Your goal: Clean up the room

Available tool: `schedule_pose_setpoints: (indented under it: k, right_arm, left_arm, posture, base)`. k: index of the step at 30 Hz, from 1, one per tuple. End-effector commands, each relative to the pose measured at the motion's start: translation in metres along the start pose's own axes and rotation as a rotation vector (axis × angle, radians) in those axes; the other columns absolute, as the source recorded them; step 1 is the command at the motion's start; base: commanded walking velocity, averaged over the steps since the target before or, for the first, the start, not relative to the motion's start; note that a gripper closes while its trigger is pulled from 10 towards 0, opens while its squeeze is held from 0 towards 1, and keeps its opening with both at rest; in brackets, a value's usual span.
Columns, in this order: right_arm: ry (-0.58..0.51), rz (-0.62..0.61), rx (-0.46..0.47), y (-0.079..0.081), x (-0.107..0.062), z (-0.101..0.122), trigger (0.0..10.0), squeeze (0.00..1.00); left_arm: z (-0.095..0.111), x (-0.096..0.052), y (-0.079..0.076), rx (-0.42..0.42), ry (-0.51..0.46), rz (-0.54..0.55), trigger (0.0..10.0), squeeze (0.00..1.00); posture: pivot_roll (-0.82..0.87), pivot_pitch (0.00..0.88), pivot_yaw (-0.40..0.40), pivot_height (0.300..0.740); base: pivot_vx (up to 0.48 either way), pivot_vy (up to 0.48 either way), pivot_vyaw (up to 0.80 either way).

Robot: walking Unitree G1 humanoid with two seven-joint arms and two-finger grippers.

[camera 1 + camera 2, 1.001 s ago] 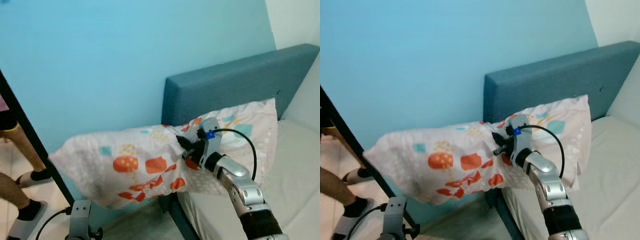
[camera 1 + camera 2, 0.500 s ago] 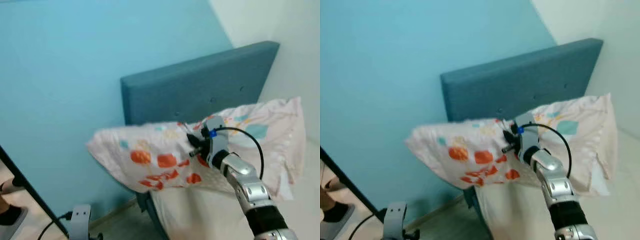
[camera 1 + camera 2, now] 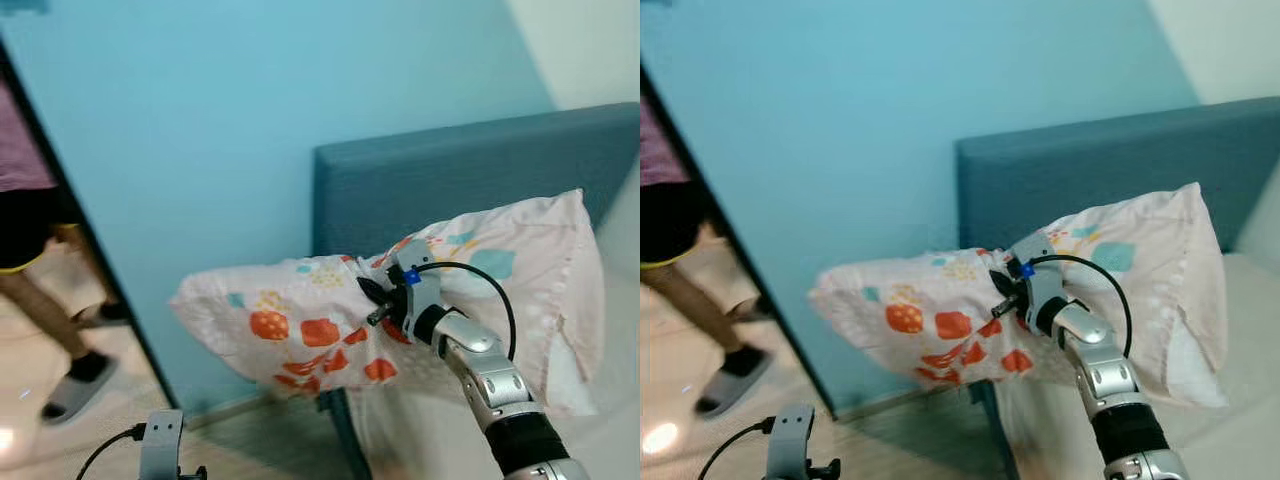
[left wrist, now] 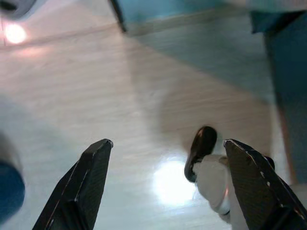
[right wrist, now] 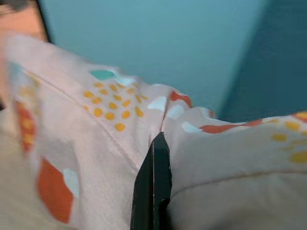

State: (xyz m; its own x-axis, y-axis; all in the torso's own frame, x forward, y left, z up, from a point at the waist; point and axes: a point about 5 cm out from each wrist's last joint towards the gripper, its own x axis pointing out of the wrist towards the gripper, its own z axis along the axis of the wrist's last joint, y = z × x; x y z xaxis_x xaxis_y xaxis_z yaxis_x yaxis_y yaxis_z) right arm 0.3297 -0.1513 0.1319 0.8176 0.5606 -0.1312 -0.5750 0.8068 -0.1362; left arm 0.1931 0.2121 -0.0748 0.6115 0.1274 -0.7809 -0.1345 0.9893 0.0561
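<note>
- The right gripper has its two black fingers pressed flat together on a fold along the top edge of the pillow; the right wrist view shows the cloth bunched on both sides of the closed jaws, with no gap between them.
- The pillow hangs from that pinch. One half sags out past the jaws toward the blue wall, off the side of the bed; the other half trails back beyond the jaws, in front of the blue headboard and over the mattress.
- Below the jaws the pillow's underside seems to touch the mattress edge, though I cannot tell for certain how much weight rests there.
- The left gripper hangs low with its jaws spread wide, holding nothing, looking down at pale floor with a few things on it.
- A person's legs stand well off to the left of the jaws, beyond a dark frame.
- Judged progress: the pillow is picked up and brought to the head of the bed, so the fetching seems done.
- Judged remainder: it is not yet laid down. It needs carrying further over the mattress, setting against the headboard, then releasing; any other tidying in the room cannot be judged from here.
</note>
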Motion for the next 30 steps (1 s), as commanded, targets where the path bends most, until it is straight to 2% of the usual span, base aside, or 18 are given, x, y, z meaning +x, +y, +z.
schedule_pose_setpoints:
  k: [1,7,11,13,16,26,30]
  right_arm:
    - [-0.117,0.017,-0.056,0.001,0.002,0.024,10.0,0.0]
    - [-0.123,0.01,-0.052,0.0,0.003,0.025,10.0,0.0]
    - [-0.129,-0.08,-0.04,-0.01,0.002,0.025,10.0,0.0]
    - [-0.122,-0.158,-0.035,-0.019,0.001,0.024,10.0,0.0]
    - [-0.118,-0.186,-0.039,-0.022,0.0,0.023,10.0,0.0]
    - [-0.119,-0.182,-0.032,-0.019,0.0,0.021,10.0,0.0]
    - [-0.11,-0.18,-0.03,-0.018,0.001,0.019,10.0,0.0]
  left_arm:
    - [-0.001,0.0,0.004,0.01,0.01,0.011,10.0,0.0]
    - [-0.001,0.0,0.004,0.014,0.01,0.007,10.0,0.0]
    - [0.0,0.0,0.002,0.021,0.007,-0.005,10.0,0.0]
    - [0.001,0.0,0.001,0.027,0.004,-0.017,10.0,0.0]
    - [0.001,0.0,0.0,0.029,0.002,-0.021,10.0,0.0]
    - [0.001,0.0,0.001,0.029,0.002,-0.02,10.0,0.0]
    - [0.003,0.0,0.003,0.013,-0.006,0.009,10.0,0.0]
  posture:
    - [0.02,0.0,-0.019,0.74]
    - [0.02,0.0,-0.019,0.74]
    - [0.02,0.0,-0.019,0.74]
    - [0.02,0.0,-0.016,0.74]
    - [0.02,0.0,-0.016,0.74]
    - [0.02,0.0,-0.016,0.74]
    - [0.02,0.0,-0.018,0.74]
  base:
    - [0.0,0.0,0.68]
    - [0.0,0.0,0.67]
    - [0.0,0.0,0.68]
    - [0.0,-0.172,0.0]
    - [0.0,-0.39,0.0]
    - [0.0,-0.48,0.0]
    - [0.0,0.0,0.0]
